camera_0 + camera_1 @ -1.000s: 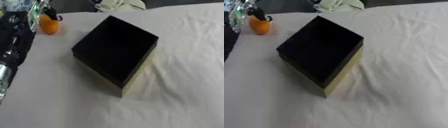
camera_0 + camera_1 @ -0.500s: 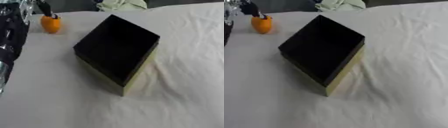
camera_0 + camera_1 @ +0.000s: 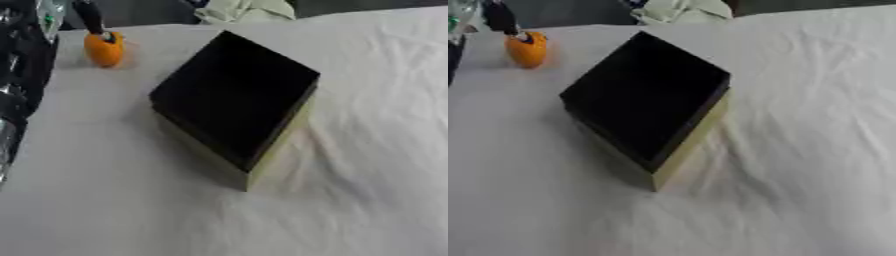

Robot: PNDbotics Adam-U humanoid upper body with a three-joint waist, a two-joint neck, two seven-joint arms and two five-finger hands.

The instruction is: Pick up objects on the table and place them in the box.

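Observation:
A square open box (image 3: 234, 97) with a black inside and pale yellow sides stands cornerwise in the middle of the white cloth. A small orange thing (image 3: 103, 48) lies on the cloth at the far left, well clear of the box. A slim black part of my left hand (image 3: 90, 15) comes down from the top left edge and meets the top of the orange thing. The rest of that hand is cut off by the edge of the view. My right hand shows in neither view.
My left arm (image 3: 17, 75), black with silver parts, runs along the left edge. A crumpled pale green cloth (image 3: 680, 9) lies at the far edge behind the box. The wrinkled white tablecloth (image 3: 367, 150) spreads right and in front of the box.
The black part of my left hand has drawn up and left, from over the orange thing to just its top. The orange thing and the box stay in place.

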